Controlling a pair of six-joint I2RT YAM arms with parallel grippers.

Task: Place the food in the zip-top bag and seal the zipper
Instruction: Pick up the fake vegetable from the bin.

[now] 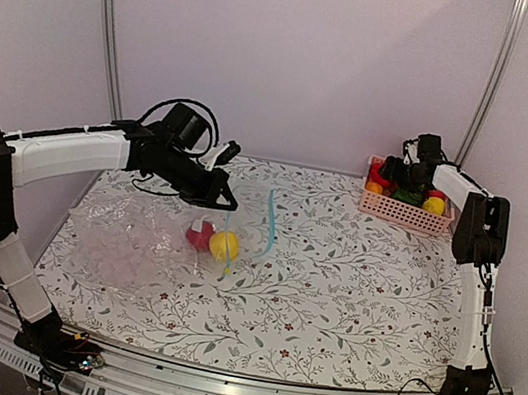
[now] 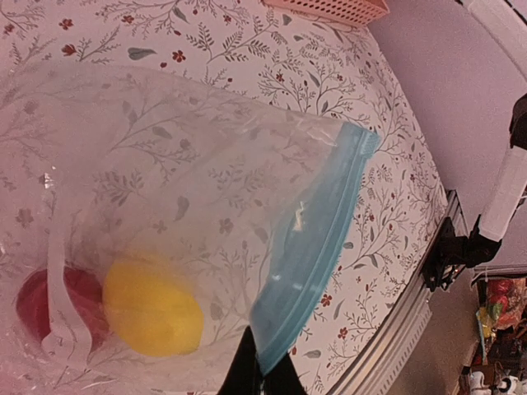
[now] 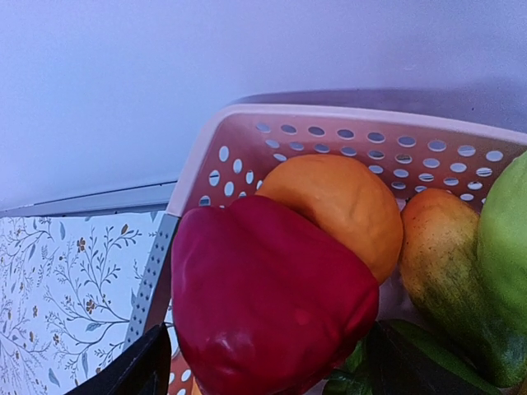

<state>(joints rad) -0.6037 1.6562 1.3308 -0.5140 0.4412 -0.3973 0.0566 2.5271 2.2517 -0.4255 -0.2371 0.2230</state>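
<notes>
The zip-top bag [image 1: 150, 239] lies clear and crinkly on the left of the table, its mouth lifted. Its blue-teal zipper [image 2: 317, 239] runs down to my left gripper [image 2: 263, 374], which is shut on the strip's end. A yellow food [image 2: 152, 309] and a red one [image 2: 45, 304] sit inside the bag [image 2: 189, 164]. In the top view the left gripper [image 1: 225, 201] hangs just above them, beside the zipper [image 1: 270, 221]. My right gripper [image 1: 402, 173] is down in the pink basket, its jaws set wide around a red pepper [image 3: 272, 296] that fills the gap between them.
The pink lattice basket [image 1: 398, 212] stands at the back right against the wall. It holds an orange fruit [image 3: 338, 206], a mango-like fruit [image 3: 440, 247], a green one [image 3: 504, 255] and dark leaves. Its rim [image 3: 198, 156] is close to the right fingers.
</notes>
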